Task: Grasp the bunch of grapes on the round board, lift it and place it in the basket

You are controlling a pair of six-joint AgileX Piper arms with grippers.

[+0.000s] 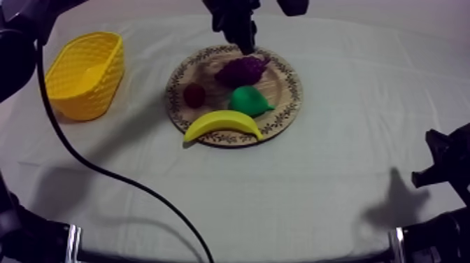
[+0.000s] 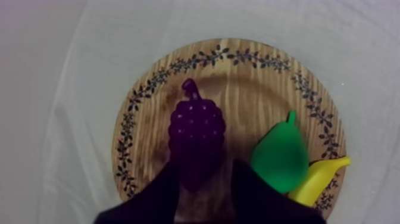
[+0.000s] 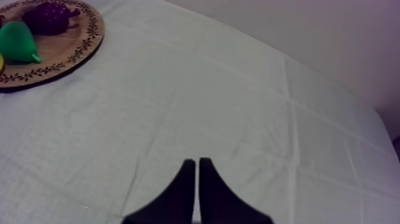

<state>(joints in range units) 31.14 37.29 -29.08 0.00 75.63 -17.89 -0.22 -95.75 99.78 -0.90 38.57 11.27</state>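
A: Entry one, grapes (image 1: 241, 70). Where are they?
B: Lying on the board (image 1: 281, 82), on its far half, with wood all round them. The pear (image 1: 250, 101) is just beside them, the banana (image 1: 222, 124) is on the near rim, and the small red fruit (image 1: 194, 95) is on the basket's side.

A: Entry two, left claw (image 2: 205, 164). What state is it in?
B: Spread, with one finger on each side of the bunch's blunt end. The stem points away from it. A sliver of wood shows at one finger, so it is not pinching yet. I judge it is placed this way so the fingers can close across the bunch's width, which grips better than the ends.

A: Why come in from the far side?
B: Probably because it keeps the fingers away from the pear.

A: Entry three, right claw (image 3: 196, 164).
B: Pressed together on nothing. It hangs well above bare cloth (image 3: 238, 107), well apart from the board, likely parked out of the way.

A: Entry four, basket (image 1: 105, 91).
B: At the left arm's side, well apart from the board, with its mouth open upward. It suits a lift, a carry across and a drop.
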